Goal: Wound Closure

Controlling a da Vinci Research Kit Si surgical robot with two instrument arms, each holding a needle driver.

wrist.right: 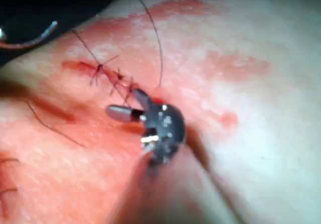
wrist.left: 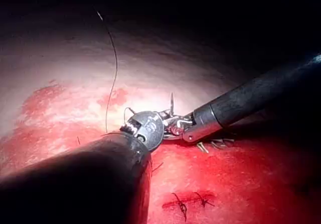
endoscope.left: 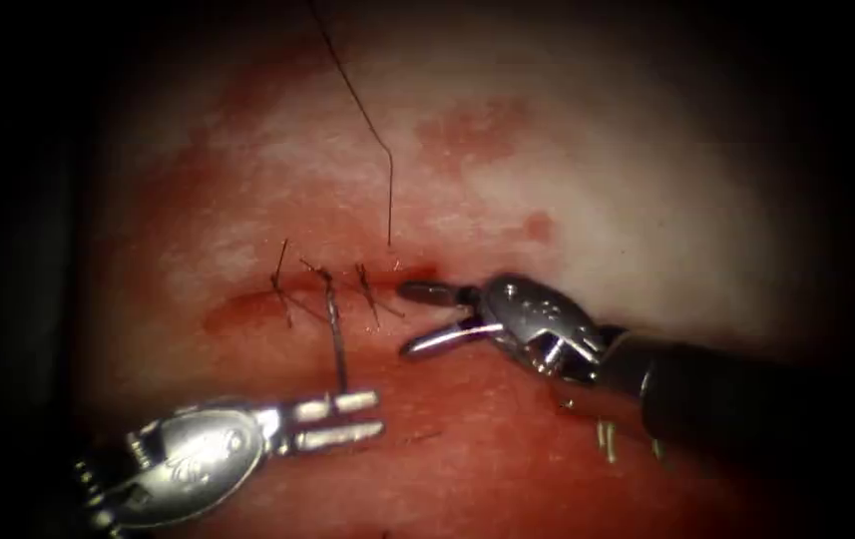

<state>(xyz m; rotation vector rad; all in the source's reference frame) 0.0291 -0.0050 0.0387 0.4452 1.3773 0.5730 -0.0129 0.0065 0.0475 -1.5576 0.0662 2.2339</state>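
A: The tissue (endoscope.left: 567, 170) fills the endoscope frame, red fluid (endoscope.left: 507, 449) pooled across its lower half. The cut (endoscope.left: 247, 304) sits left of centre, crossed by stitches (endoscope.left: 322, 284).

B: And the tools?

A: The right gripper (endoscope.left: 417, 319) comes in from the right with its jaws spread wide and empty, at the cut's right end. The left gripper (endoscope.left: 372, 414), lower left, looks nearly closed; the curved needle is at its jaws, though I cannot tell if it's held.

B: The needle?

A: It is at the left gripper's jaws. A long thread (endoscope.left: 372, 130) trails to the upper edge. My worry is that the open jaws could snag a stitch.
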